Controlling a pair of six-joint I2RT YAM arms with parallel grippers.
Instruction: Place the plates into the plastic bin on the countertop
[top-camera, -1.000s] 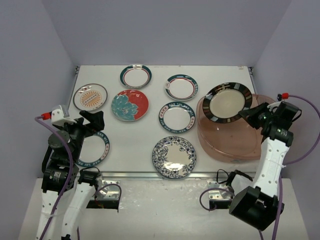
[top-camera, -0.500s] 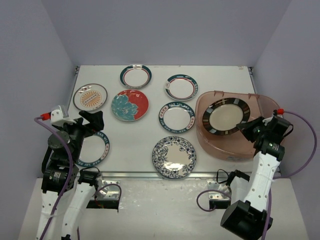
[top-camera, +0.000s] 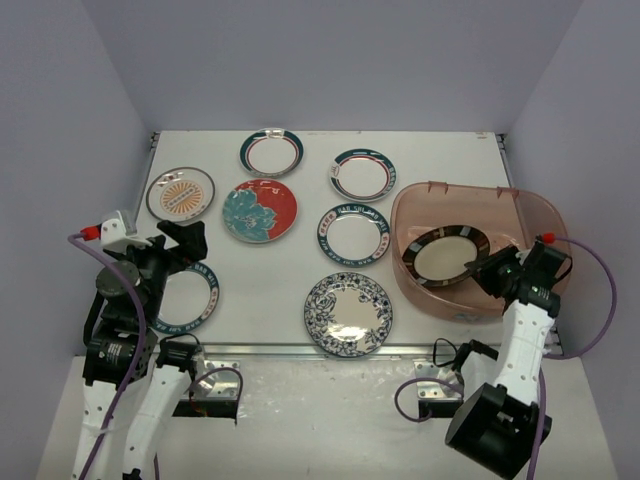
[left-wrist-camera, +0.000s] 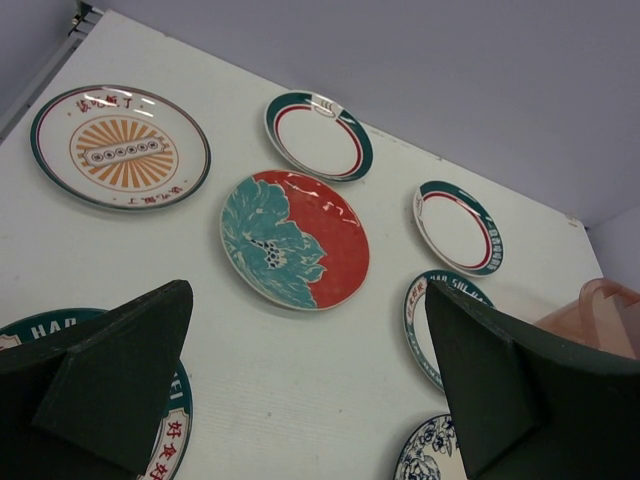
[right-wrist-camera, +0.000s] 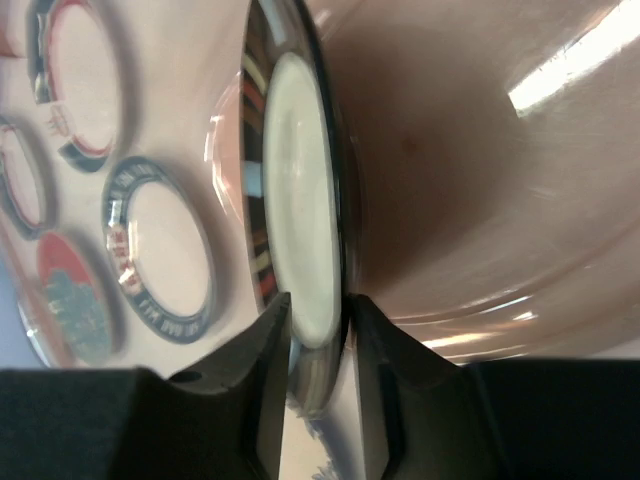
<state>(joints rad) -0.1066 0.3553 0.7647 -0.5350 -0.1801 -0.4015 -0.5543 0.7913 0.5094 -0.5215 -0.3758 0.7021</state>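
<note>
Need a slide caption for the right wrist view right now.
Right gripper straddles the edge of the black-rimmed plate, tilted face-up inside the plastic bin.

A black-rimmed plate (right-wrist-camera: 300, 200) appears edge-on in the middle of the view. The right gripper (right-wrist-camera: 318, 310) straddles its lower rim, one dark jaw close against each face; whether they press it is unclear. Right of the plate curves the brownish-pink wall of the plastic bin (right-wrist-camera: 450, 150). Left of the plate, blurred, lie a navy-lettered plate (right-wrist-camera: 160, 250), a red floral plate (right-wrist-camera: 70, 290) and a teal-rimmed plate (right-wrist-camera: 80, 70).
</note>
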